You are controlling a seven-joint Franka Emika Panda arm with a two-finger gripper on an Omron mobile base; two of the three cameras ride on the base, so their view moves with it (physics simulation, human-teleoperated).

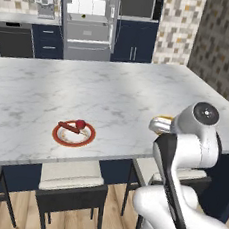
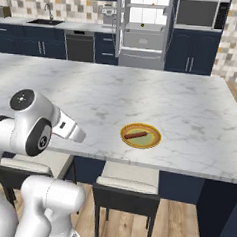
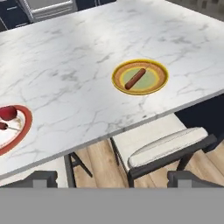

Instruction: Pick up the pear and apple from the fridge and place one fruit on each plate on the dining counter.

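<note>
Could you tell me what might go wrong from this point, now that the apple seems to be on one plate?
1. The pear is not on the yellow plate, so half the task remains; a small fruit shows far off in the open fridge, meaning another trip.
2. The apple sits near the red plate's edge and might roll off if the counter is bumped.
3. Both plates lie near the counter's front edge, where the arm swings past.

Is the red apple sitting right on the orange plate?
Touching. In the left base view the apple rests on the red-orange plate near its far rim, no gap beneath; the hand view agrees.
</note>
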